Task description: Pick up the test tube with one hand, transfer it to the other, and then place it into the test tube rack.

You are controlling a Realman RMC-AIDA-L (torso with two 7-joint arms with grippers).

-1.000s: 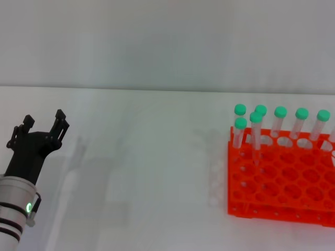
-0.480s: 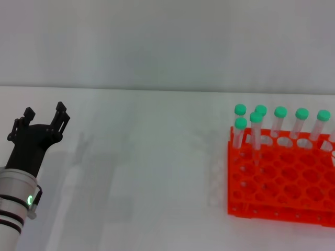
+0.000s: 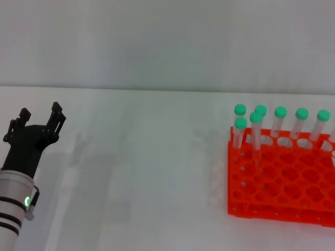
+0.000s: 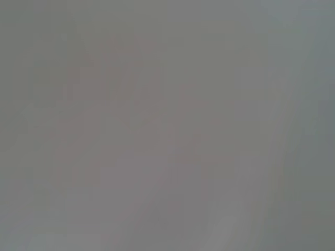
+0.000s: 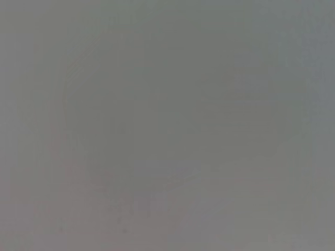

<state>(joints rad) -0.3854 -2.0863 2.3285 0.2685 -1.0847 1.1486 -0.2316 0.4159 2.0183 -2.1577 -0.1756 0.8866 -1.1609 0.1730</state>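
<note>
The white counter (image 3: 146,172) carries the orange test tube rack (image 3: 282,188) at the right, well apart from the left gripper (image 3: 36,117), which hangs over the counter's left side with fingers spread and empty. Green-capped tubes stand in the rack; the nearest test tube (image 3: 255,137) is upright at its left end.

Bright even light in head view, soft faint shadows on white table (image 3: 157,172), both wrist views blank grey blur
</note>
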